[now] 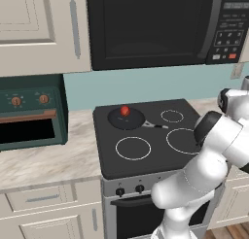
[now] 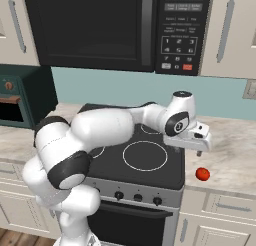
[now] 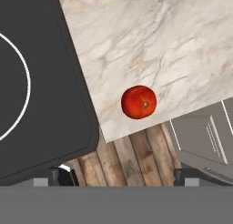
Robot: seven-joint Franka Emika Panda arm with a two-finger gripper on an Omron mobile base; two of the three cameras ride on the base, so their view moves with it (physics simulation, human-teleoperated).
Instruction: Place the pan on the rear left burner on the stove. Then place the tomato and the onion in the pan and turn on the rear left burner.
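the stove (image 1: 146, 158) has a smooth black glass top and a silver metal front. the pan (image 1: 126, 119) looks matt black. the counter (image 3: 173, 50) is veined marble, the tomato (image 3: 139, 102) glossy, the floor (image 3: 132, 161) bare wood planks.

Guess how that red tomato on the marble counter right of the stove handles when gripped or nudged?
The tomato looks round and smooth, so a nudge would probably roll it, perhaps off the nearby counter edge. Its glossy skin may slip between the fingers. It probably bruises if squeezed hard.
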